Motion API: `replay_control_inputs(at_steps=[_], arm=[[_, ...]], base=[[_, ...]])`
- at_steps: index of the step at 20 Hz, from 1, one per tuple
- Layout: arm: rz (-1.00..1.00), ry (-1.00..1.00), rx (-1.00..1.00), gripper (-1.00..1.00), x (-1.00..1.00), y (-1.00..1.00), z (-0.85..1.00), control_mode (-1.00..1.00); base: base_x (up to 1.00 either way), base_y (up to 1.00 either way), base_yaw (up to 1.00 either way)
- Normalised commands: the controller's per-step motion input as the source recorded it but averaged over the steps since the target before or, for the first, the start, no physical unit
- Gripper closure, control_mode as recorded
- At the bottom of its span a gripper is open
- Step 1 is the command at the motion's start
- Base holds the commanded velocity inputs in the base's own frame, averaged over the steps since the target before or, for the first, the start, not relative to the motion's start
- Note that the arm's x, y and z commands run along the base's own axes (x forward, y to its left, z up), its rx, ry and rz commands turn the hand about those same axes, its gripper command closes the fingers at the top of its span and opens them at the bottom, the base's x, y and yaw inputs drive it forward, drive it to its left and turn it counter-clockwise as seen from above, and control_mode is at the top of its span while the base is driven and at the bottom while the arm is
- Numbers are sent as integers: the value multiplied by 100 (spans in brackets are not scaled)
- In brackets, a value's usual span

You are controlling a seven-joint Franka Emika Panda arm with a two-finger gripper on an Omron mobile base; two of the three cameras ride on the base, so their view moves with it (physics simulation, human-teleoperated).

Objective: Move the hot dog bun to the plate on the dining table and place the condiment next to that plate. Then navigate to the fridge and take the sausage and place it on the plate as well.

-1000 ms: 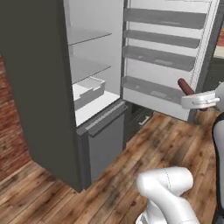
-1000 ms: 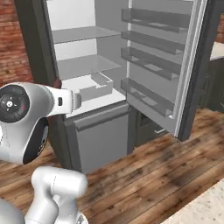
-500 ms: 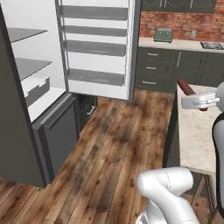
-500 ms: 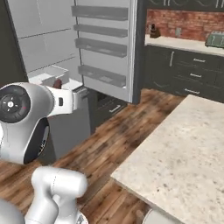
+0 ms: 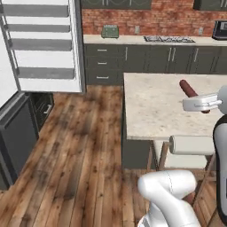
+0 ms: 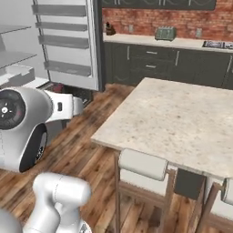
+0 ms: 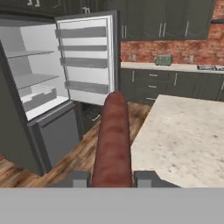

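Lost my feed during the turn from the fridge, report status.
Claw shut on the sausage. Fridge door open. Dining table ahead, stools along its near edge.

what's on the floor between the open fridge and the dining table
Nothing: bare wood floor runs from the fridge to the dining table in the left base view.

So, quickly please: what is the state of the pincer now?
Pincer: closed on the sausage, which stands up between its fingers.
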Motion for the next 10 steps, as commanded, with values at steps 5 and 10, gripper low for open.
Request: replay_control_inputs(at_steps=[5, 10], arm=[[0, 0, 0, 100, 0, 0, 0, 100], [0, 0, 0, 100, 0, 0, 0, 100]], base=[[-26, -95, -25], [-1, -100, -14]])
